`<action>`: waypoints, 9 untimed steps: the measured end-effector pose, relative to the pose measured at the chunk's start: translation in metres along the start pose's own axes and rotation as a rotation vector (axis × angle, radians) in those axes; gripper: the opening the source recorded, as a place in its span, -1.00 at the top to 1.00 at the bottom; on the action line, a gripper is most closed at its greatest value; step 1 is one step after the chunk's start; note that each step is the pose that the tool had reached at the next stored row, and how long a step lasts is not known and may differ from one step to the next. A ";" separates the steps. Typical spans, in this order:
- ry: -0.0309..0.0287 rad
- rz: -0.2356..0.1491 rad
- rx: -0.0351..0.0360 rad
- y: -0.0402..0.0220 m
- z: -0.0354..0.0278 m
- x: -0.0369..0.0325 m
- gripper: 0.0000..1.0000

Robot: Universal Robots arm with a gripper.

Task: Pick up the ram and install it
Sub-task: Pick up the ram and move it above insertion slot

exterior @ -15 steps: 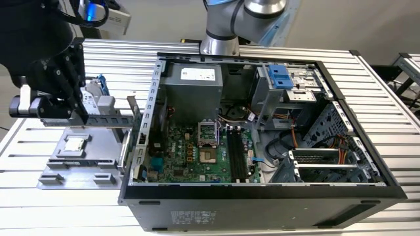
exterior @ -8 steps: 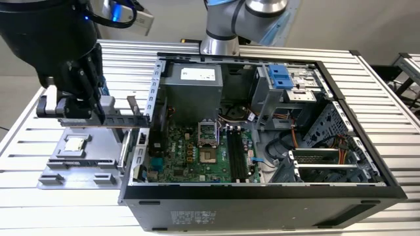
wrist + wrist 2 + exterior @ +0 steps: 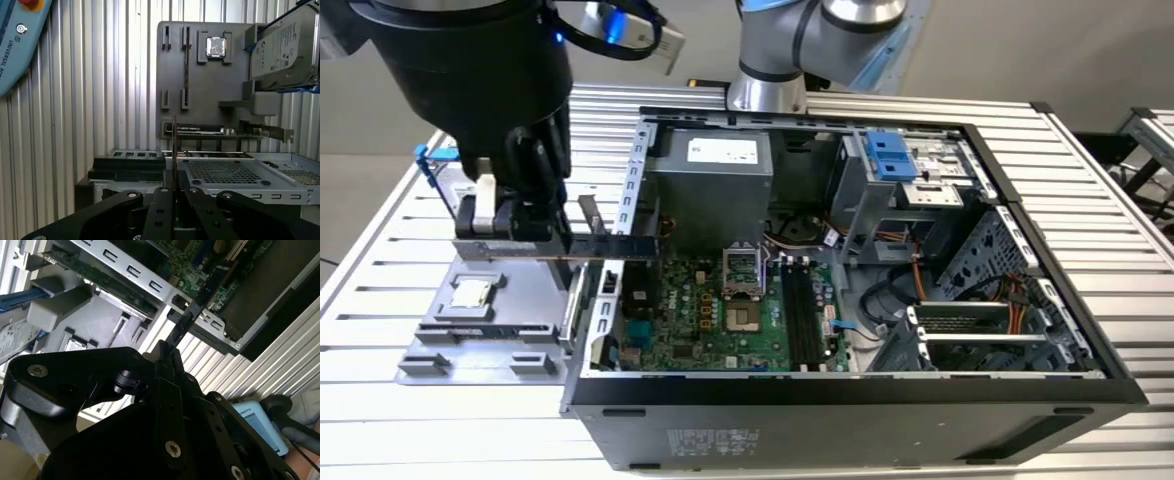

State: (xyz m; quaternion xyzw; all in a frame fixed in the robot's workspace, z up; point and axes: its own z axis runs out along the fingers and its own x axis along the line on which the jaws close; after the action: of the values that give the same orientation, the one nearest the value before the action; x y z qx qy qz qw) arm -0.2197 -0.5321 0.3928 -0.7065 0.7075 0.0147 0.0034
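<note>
Item: ram (image 3: pixel 616 246), a thin, narrow stick that looks dark edge-on, gripped at one end by the pincer (image 3: pixel 518 230). The pincer's black fingers are closed flat on both faces of the stick, as seen in both wrist views (pincer (image 3: pixel 166 349), ram (image 3: pixel 192 307); pincer (image 3: pixel 173 188), ram (image 3: pixel 174 145)). The stick is carried clear of everything else, and its free end projects away from the pincer toward the side wall of the computer case (image 3: pixel 854 400). Below the pincer a grey parts tray (image 3: pixel 507 300) is laid on the slatted metal surface (image 3: pixel 1067 200). A small square silver processor chip (image 3: pixel 471 292) is seated in the tray. In the first wrist view the tray (image 3: pixel 210 85) is seen beyond the ram's tip, with the processor chip (image 3: pixel 216 47), a silver hard drive (image 3: pixel 282 47) with blue rails and an expansion card (image 3: pixel 200 130) held in it. The open case lies just beside the tray, further from the pincer. A green motherboard (image 3: pixel 707 310) is exposed inside it, and long black memory slots (image 3: pixel 803 310) are mounted on the board, well apart from the ram. A light-blue handheld controller (image 3: pixel 20 45) is lying on the surface, off to one side of the pincer.
</note>
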 end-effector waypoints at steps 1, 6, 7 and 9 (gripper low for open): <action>-0.0001 0.000 -0.0001 -0.0040 0.0000 0.0000 1.00; -0.0001 0.000 -0.0010 -0.0218 -0.0003 0.0000 1.00; 0.0000 0.000 -0.0012 -0.0254 -0.0004 0.0000 1.00; 0.0000 0.000 -0.0016 -0.0327 -0.0005 -0.0001 1.00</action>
State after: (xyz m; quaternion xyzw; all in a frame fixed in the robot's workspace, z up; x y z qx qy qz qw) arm -0.1870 -0.5321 0.3928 -0.7065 0.7075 0.0153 0.0028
